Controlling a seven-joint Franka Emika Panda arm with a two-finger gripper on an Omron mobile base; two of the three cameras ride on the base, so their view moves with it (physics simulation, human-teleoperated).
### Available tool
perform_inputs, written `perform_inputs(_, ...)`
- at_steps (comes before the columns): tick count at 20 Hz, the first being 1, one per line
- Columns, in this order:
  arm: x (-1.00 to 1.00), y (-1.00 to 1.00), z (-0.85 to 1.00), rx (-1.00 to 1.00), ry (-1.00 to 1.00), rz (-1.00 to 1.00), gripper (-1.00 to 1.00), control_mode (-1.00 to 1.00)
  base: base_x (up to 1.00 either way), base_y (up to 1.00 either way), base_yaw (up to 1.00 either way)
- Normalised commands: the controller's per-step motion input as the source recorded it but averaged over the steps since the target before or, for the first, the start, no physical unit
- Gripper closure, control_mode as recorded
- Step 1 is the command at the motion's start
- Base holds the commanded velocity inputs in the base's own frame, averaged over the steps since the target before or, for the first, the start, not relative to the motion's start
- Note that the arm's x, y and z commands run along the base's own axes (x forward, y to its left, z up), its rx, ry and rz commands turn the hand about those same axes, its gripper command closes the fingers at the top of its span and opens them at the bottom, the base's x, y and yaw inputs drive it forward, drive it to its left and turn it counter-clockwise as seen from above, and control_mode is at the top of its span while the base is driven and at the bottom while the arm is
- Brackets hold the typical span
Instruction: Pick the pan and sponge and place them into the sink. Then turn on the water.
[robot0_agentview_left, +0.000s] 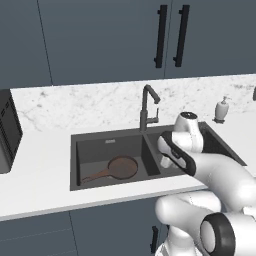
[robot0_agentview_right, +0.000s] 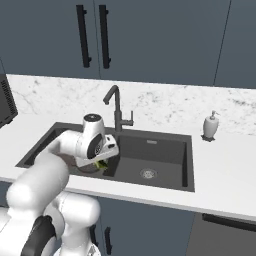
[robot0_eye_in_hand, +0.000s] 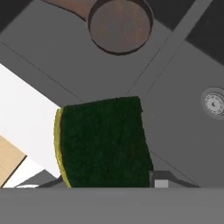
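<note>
Gripper (robot0_agentview_right: 102, 162) clamped on sponge (robot0_eye_in_hand: 103, 142), hanging over sink (robot0_agentview_left: 75, 150) near divider. Pan (robot0_agentview_left: 121, 167) already lies in left basin. Front rim and divider sit below sponge, so release looks premature.

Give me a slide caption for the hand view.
End effector holding the green-topped sponge above the sink, with the pan already lying in one basin.

One pan (robot0_agentview_left: 122, 167), one sponge (robot0_eye_in_hand: 103, 142), one double-basin sink (robot0_agentview_right: 165, 172), one faucet (robot0_agentview_left: 146, 107), one soap dispenser (robot0_agentview_right: 211, 125).
</note>
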Motion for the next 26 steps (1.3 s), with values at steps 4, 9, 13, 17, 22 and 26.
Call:
perform_inputs(4,0.2,0.84,0.0,0.0,0.15,0.03,1.0,-1.0,0.0,0.0,0.0)
perform_inputs(9,0.09,0.61,0.0,0.0,0.06,0.0,1.0,-1.0,0.0,0.0,0.0)
perform_inputs(13,0.17,0.5,-0.05,0.0,0.0,0.0,1.0,-1.0,0.0,0.0,0.0)
perform_inputs(17,0.25,0.47,-0.19,0.0,0.0,-0.01,1.0,-1.0,0.0,0.0,0.0)
perform_inputs(22,0.32,0.41,-0.23,0.0,0.0,-0.02,1.0,-1.0,0.0,0.0,0.0)
perform_inputs(26,0.4,0.21,-0.21,0.0,0.0,-0.02,1.0,-1.0,0.0,0.0,0.0)
